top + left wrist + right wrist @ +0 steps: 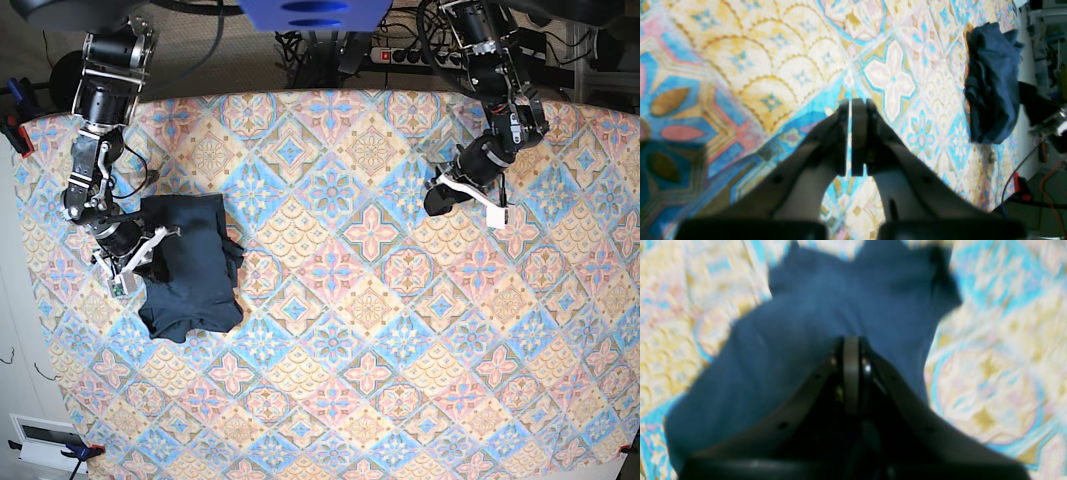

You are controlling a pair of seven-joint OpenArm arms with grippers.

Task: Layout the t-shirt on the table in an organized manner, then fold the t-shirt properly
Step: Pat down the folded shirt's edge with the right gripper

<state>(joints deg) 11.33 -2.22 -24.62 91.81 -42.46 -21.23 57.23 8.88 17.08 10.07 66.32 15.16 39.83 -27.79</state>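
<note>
The dark navy t-shirt (190, 265) lies bunched in a rough rectangle on the left part of the table (370, 350), which wears a pastel diamond-tile cloth. My right gripper (165, 238) is moving at the shirt's left edge. In the right wrist view it (850, 340) is shut, its tips against the blue t-shirt (840, 306); I cannot tell whether cloth is pinched. My left gripper (437, 197) hovers over bare table at the upper right, far from the shirt. In the left wrist view it (850, 103) is shut with nothing in it, and the t-shirt (990, 83) lies far off.
A power strip (410, 55) and cables lie behind the table's far edge. A red clamp (15, 130) grips the cloth at the left edge. Red and black cables (1023, 183) hang past the table's edge in the left wrist view.
</note>
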